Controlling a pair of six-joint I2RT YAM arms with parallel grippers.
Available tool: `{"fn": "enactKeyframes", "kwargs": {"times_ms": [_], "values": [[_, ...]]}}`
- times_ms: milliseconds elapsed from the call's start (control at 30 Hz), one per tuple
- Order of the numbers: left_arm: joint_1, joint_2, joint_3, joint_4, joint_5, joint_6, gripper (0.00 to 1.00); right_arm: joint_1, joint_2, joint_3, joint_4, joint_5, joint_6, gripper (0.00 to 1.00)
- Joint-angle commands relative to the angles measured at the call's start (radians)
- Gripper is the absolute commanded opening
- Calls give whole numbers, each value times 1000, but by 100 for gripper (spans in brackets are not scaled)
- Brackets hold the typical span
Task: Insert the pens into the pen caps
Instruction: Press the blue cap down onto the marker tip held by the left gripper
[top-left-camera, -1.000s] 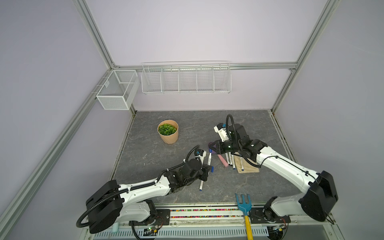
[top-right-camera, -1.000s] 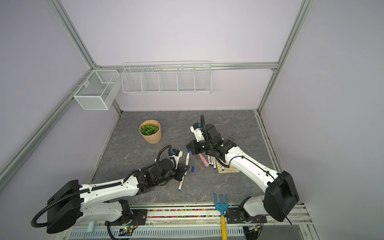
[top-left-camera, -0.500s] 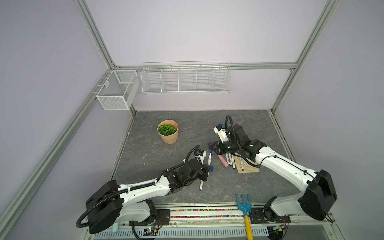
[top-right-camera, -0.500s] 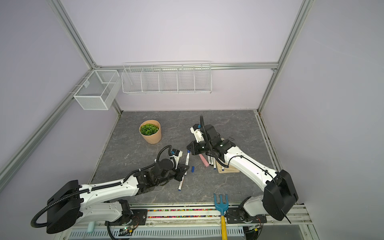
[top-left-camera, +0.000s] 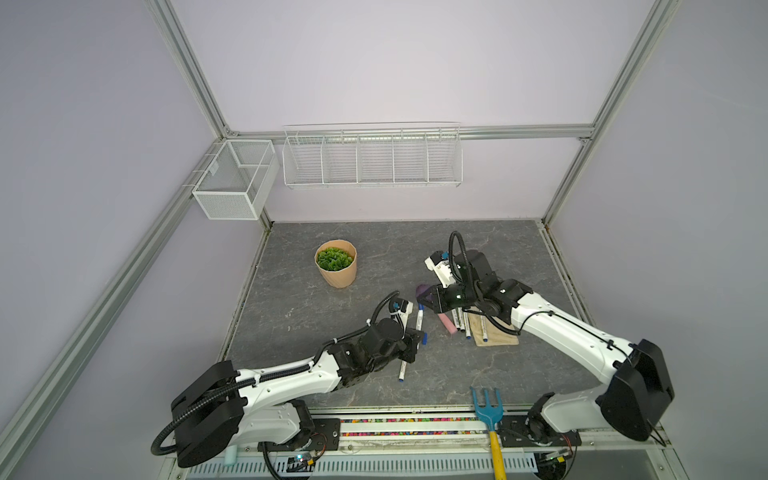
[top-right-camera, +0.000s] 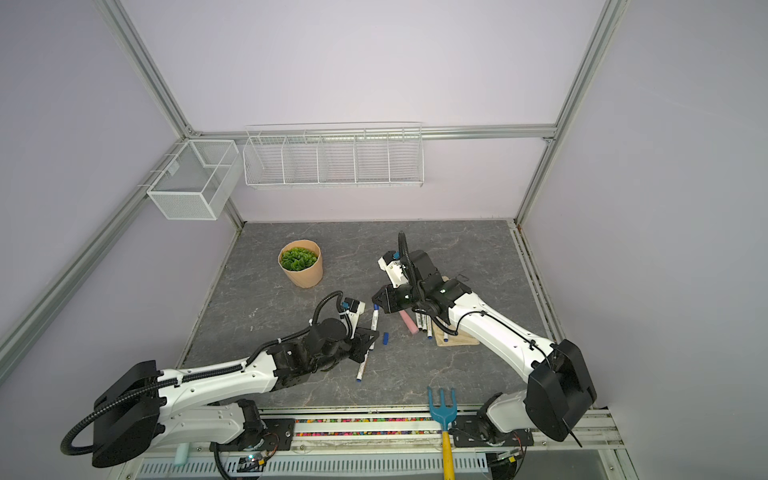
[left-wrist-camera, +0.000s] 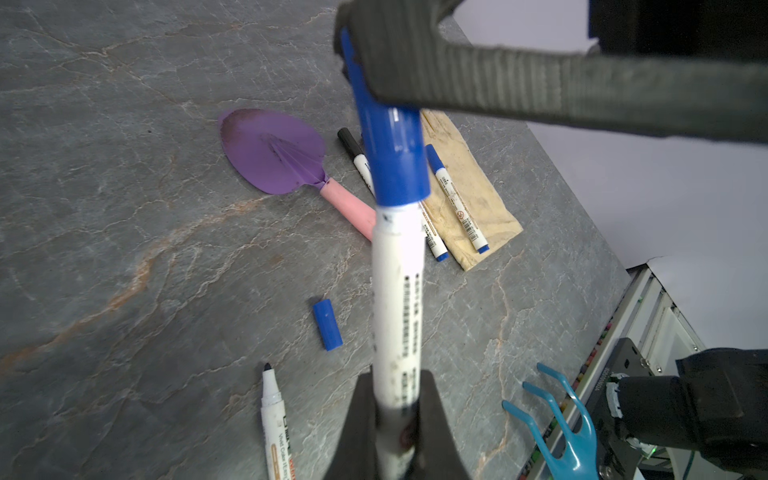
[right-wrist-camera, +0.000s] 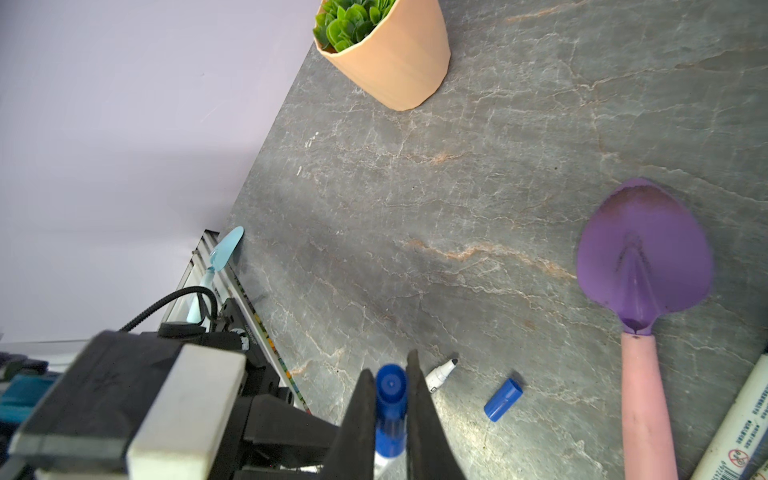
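My left gripper (left-wrist-camera: 392, 386) (top-left-camera: 415, 338) is shut on the lower barrel of a white pen (left-wrist-camera: 397, 299) (top-left-camera: 419, 321). My right gripper (right-wrist-camera: 390, 370) (top-left-camera: 426, 301) is shut on a blue pen cap (right-wrist-camera: 390, 399) (left-wrist-camera: 395, 162), which sits over that pen's upper end, against the barrel. A loose blue cap (left-wrist-camera: 327, 324) (right-wrist-camera: 503, 400) (top-left-camera: 424, 337) lies on the table beside an uncapped pen (left-wrist-camera: 276, 424) (top-left-camera: 402, 370). Three capped pens (left-wrist-camera: 457, 199) (top-left-camera: 467, 326) lie by a tan cloth (left-wrist-camera: 478, 195).
A purple trowel (left-wrist-camera: 274, 156) (right-wrist-camera: 644, 257) with a pink handle lies beside the capped pens. A potted plant (top-left-camera: 336, 270) stands further back on the left. A blue hand rake (top-left-camera: 488, 409) lies at the front edge. Wire baskets (top-left-camera: 372, 156) hang on the back wall.
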Motion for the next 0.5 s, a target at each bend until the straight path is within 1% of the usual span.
{"fn": "enactKeyframes", "kwargs": {"times_ms": [0,167,300,467], "values": [[4,-40,23,78,-71,24,0,-1,-28,11,-140,-181,-35,7],[4,-85,5,179,-136,38,0,-14,-37,0,-251,-273,-59,7],[6,-104,32,181,-150,63,0,-14,-41,-20,-294,-322,-74,7],[6,-104,48,177,-147,81,0,-9,-27,-33,-326,-410,-89,8]]}}
